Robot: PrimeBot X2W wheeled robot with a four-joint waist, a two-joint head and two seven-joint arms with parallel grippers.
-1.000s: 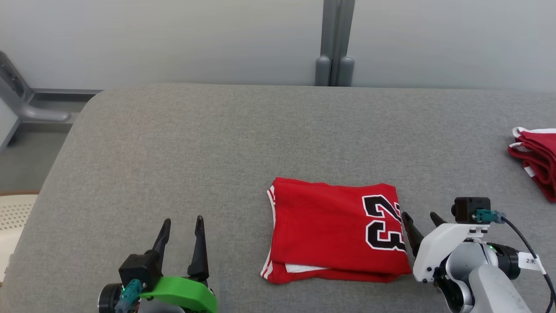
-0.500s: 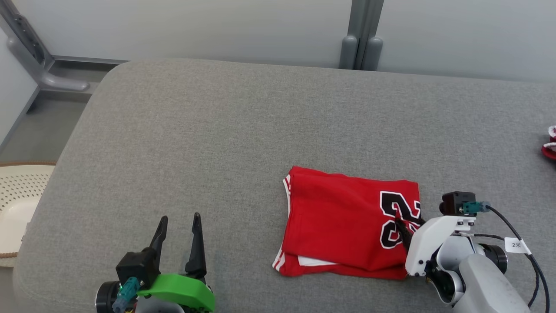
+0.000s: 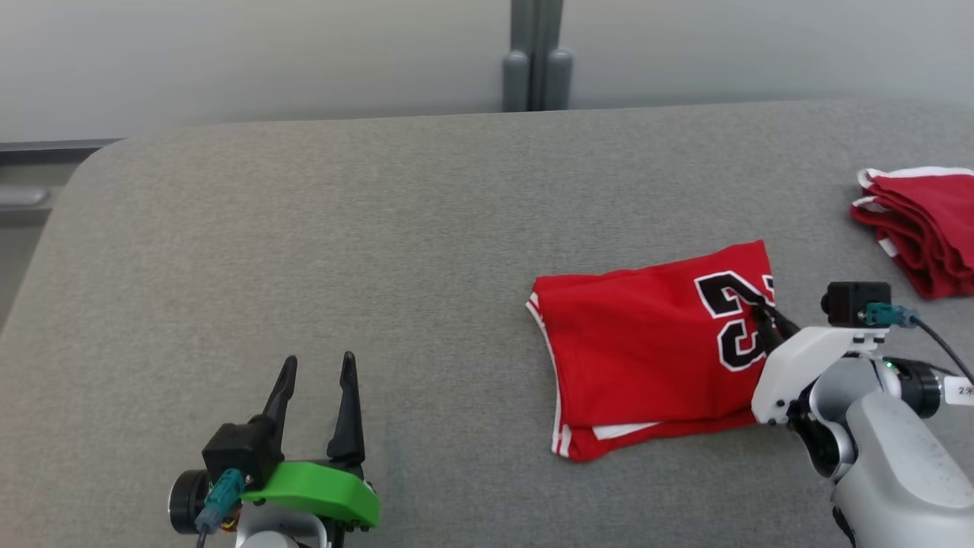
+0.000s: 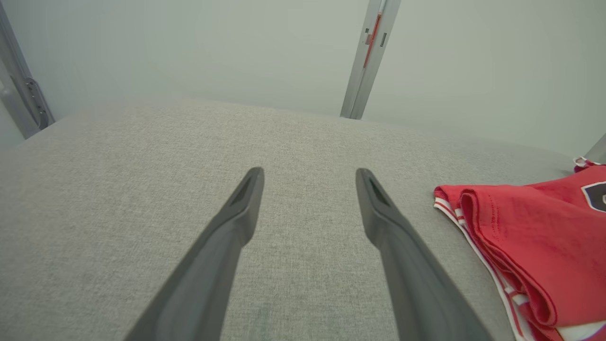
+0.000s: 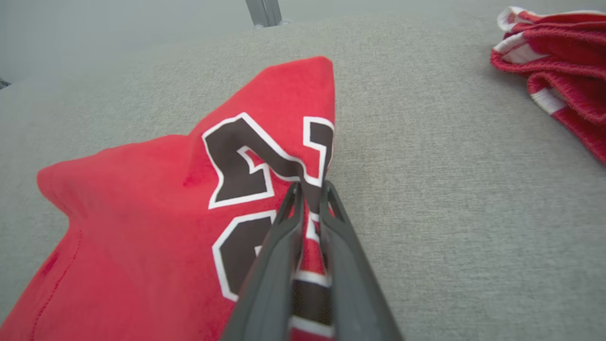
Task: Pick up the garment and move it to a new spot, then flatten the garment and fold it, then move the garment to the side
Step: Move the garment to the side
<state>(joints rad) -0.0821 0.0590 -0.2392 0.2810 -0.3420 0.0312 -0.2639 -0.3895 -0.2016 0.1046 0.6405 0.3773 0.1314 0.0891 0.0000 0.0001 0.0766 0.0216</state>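
Observation:
The folded red garment (image 3: pixel 647 350) with black-and-white number print lies on the grey table at centre right. My right gripper (image 3: pixel 763 316) is shut on the garment's right edge, pinching the printed cloth (image 5: pixel 265 161) between its fingertips and lifting that edge a little. In the left wrist view the garment's (image 4: pixel 530 241) layered hem with white stripes shows at the right. My left gripper (image 3: pixel 316 373) stands open at the lower left above bare table, well apart from the garment, with nothing between its fingers (image 4: pixel 236 208).
A stack of folded red garments (image 3: pixel 924 224) lies at the table's far right edge, also visible as a red pile (image 5: pixel 554 57) in the right wrist view. The grey padded table (image 3: pixel 304 251) ends at a pale wall with a grey post (image 3: pixel 533 53).
The head camera has turned. My right gripper closed in on the garment's right edge, shut on it, and dragged it toward the right, tilting it. The left gripper moved a little.

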